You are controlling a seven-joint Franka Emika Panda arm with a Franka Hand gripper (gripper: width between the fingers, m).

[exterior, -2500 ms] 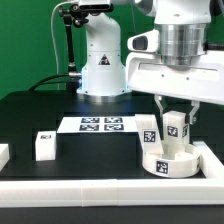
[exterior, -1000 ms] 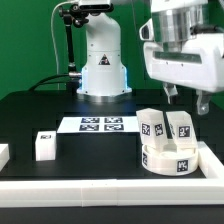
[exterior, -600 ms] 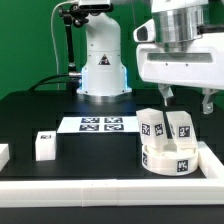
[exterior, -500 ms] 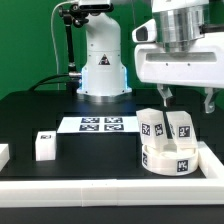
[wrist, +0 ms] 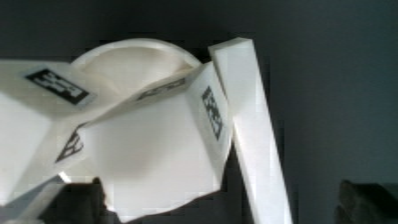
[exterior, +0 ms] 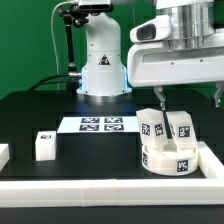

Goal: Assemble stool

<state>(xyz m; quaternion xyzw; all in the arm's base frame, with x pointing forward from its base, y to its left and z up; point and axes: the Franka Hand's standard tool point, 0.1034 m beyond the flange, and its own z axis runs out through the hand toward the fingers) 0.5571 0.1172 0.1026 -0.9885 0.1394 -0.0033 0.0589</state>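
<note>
The round white seat [exterior: 168,161] rests at the exterior view's right, against the border rail. Two tagged leg blocks [exterior: 150,127] [exterior: 179,127] stand tilted in it. My gripper [exterior: 189,98] hangs above them, open and empty, its fingers [exterior: 160,98] clear of the legs on either side. A loose leg block [exterior: 43,146] stands on the table at the exterior view's left, and an end of the border rail is cut off by the left edge. The wrist view shows the seat [wrist: 125,60] and legs [wrist: 160,150] below, with dark fingers [wrist: 54,200] at the picture's corners.
The marker board [exterior: 100,124] lies in front of the robot base [exterior: 100,60]. The white border rail [exterior: 100,190] runs along the table's front and turns up the right side beside the seat; it also shows in the wrist view [wrist: 249,130].
The gripper let go of the leg in the seat and rose. Over the last second it shifted slightly, with its fingers spread wider.
</note>
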